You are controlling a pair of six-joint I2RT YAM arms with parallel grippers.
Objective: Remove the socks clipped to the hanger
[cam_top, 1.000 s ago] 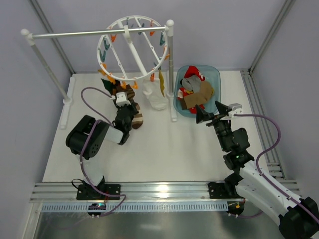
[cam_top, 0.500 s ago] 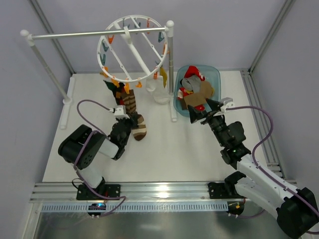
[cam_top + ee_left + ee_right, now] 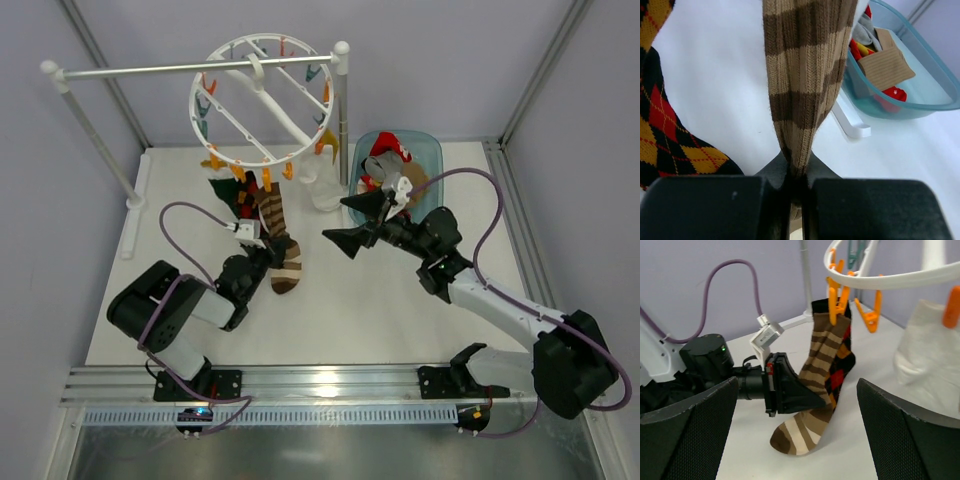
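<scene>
Brown-striped sock in the tight-closed left gripper (right gripper agape)

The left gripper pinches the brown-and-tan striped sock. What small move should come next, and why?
Probably a short pull down and away from the white round plastic hanger: the left gripper is shut on the brown-and-tan striped fabric sock low down, while an orange clip grips its cuff.
</scene>
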